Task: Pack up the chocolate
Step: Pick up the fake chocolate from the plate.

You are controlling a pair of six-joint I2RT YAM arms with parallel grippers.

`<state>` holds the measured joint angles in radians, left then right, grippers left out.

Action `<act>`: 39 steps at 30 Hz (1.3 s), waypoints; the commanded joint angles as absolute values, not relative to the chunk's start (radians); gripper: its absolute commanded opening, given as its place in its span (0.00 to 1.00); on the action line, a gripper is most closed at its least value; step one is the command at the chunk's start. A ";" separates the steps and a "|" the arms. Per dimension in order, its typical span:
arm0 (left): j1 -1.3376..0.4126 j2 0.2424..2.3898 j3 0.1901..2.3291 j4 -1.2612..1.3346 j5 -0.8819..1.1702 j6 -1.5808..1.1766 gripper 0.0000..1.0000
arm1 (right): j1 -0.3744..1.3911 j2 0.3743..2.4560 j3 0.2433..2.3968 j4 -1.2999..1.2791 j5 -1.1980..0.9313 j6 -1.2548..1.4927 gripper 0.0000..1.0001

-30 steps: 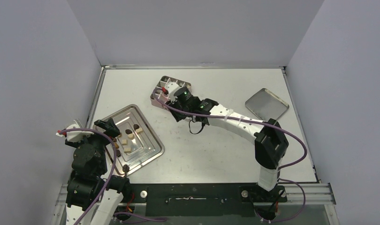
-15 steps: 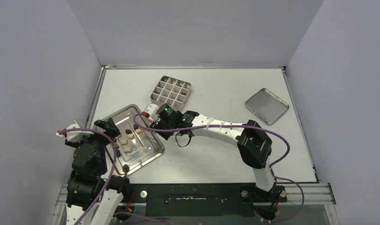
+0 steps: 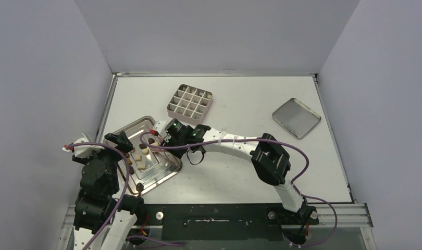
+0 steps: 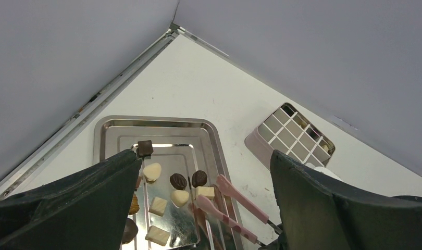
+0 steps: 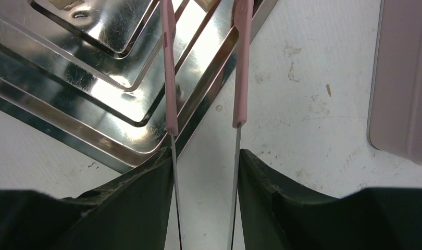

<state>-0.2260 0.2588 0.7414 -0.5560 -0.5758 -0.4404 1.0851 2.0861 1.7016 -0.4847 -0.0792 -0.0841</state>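
Currently right end effector (image 3: 158, 136), pink tongs parted and holding nothing, reaches over the silver tray (image 3: 167, 169); chocolate (image 3: 141, 158) lies in that tray; left end effector (image 4: 198, 208) wide open beside it; next: pinch one piece, carry to gridded tin (image 3: 190, 101).

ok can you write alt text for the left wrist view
Seen between the left tool's two wide-open black fingers, a stepped silver tray holds dark, tan and cream chocolates. Two pink-tipped tongs reach in from the right near them. A pale gridded tin sits behind on the white table.
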 commanded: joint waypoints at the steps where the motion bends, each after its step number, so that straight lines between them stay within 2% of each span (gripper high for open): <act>1: -0.219 0.253 0.746 -0.509 -0.575 -0.433 0.95 | 1.098 2.097 1.769 -0.477 -0.067 -0.098 0.44; 15: -0.219 0.259 0.745 -0.510 -0.575 -0.431 0.95 | 1.100 2.140 1.808 -0.498 -0.071 -0.113 0.37; 29: -0.218 0.262 0.745 -0.509 -0.574 -0.431 0.95 | 1.112 2.063 1.742 -0.485 -0.086 -0.111 0.23; 39: -0.219 0.258 0.746 -0.510 -0.574 -0.431 0.95 | 1.114 2.012 1.698 -0.474 -0.095 -0.093 0.20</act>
<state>-0.2260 0.2588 0.7414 -0.5560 -0.5755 -0.4404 1.1076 2.1059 1.7065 -0.5072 -0.0845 -0.1028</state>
